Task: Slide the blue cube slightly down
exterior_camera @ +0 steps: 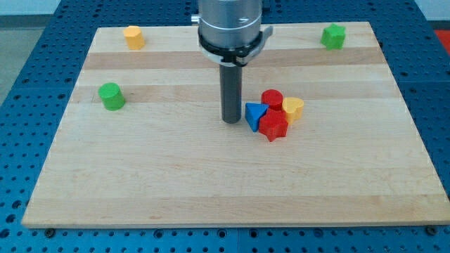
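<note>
A small blue block (254, 114), wedge-like in outline, lies right of the board's middle. It touches a cluster: a red cylinder (272, 99) behind it, a red star-shaped block (273, 126) at its right and a yellow heart-shaped block (293, 108) further right. My tip (231, 121) rests on the board just left of the blue block, very close to its left edge. I cannot tell if they touch. No other blue block shows.
A yellow block (133, 36) lies at the top left, a green cylinder (111, 95) at the left and a green block (333, 36) at the top right. The wooden board (211, 183) sits on a blue perforated table.
</note>
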Motion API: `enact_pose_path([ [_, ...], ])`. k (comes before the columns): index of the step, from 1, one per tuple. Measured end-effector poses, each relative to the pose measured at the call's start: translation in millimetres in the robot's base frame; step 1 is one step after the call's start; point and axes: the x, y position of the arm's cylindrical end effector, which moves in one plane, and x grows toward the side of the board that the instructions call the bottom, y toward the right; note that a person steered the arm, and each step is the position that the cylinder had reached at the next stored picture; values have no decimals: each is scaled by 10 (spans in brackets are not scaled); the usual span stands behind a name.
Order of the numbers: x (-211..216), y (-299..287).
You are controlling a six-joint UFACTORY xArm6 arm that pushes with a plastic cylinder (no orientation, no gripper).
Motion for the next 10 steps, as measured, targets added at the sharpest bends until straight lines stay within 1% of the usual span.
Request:
enact_pose_path([
  [2, 170, -1232],
  [3, 170, -1735],
  [6, 170, -1878],
  [7, 170, -2204],
  [8, 35, -2554],
  [9, -256, -2674],
  [10, -399, -2625],
])
